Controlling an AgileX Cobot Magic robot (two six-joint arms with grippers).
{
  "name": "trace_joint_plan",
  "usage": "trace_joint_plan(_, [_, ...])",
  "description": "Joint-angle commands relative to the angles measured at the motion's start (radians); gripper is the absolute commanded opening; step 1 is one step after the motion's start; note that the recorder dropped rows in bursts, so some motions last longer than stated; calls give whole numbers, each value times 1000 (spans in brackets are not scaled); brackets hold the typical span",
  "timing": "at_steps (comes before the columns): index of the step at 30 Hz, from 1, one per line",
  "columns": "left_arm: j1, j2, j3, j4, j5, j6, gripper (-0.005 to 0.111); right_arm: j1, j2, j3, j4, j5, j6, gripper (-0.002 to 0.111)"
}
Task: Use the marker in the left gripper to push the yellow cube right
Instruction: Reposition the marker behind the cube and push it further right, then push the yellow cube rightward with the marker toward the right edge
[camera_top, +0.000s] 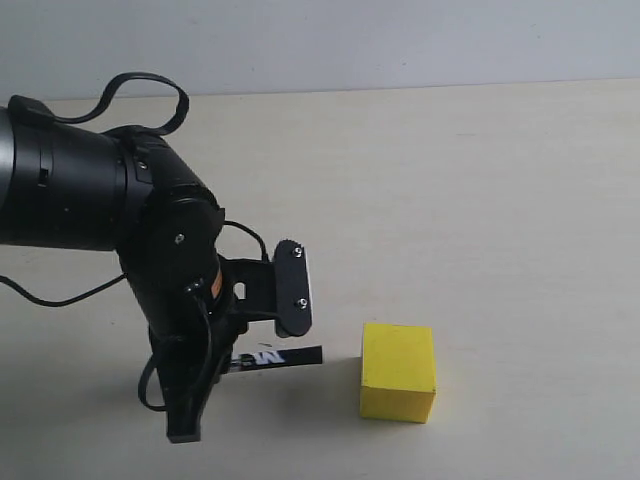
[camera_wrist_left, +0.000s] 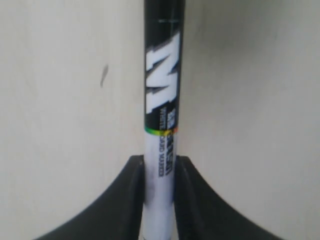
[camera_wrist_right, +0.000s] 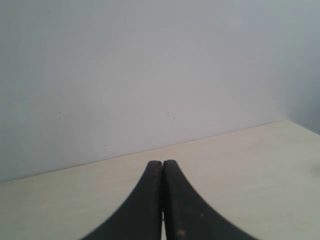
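Marker (camera_top: 285, 357): clamped by the left gripper (camera_wrist_left: 160, 167); approach step (tip not touching).
Yellow cube (camera_top: 398, 372): a level rightward push is needed.

A bare lab test bench: plain pale tabletop (camera_top: 480, 180) against blank greyish wall (camera_top: 350, 40).

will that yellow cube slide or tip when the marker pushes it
The yellow cube sits flat with equal sides, so it will probably slide rather than tip. The smooth-looking table should let it glide. The marker is slim, so an off-centre push might spin it.
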Motion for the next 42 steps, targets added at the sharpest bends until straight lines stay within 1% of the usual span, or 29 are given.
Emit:
trace_joint_plan(1, [12,-2,-5,46,82,18,0,2,-6,5,-7,-6,-5,0])
trace_joint_plan(6, [12,-2,-5,48,56,23,0,2,-6,5,-7,-6,-5,0])
trace_joint_plan(15, [12,-2,-5,61,52,190,0,2,-6,5,-7,-3,-5,0])
trace_joint_plan(19, [12,-2,-5,57,52,192,0,2,-6,5,-7,-3,-5,0])
trace_joint_plan(22, [12,-2,-10,24,52,192,0,2,-6,5,-7,-3,-5,0])
trace_joint_plan(24, [12,0,-22,-4,54,200,0,2,-6,5,-7,-3,-5,0])
trace_joint_plan(28, [10,16,-59,-9,58,201,0,2,-6,5,-3,-3,-5,0])
trace_joint_plan(33, [8,69,-95,-10,103,199,0,2,-6,5,-3,-3,-5,0])
trace_joint_plan(36, [-5,86,-110,-10,106,202,0,2,-6,5,-3,-3,-5,0])
trace_joint_plan(40, [-50,95,-152,-13,64,199,0,2,-6,5,-3,-3,-5,0])
trace_joint_plan(42, [-81,112,-190,-42,46,197,0,2,-6,5,-3,-3,-5,0])
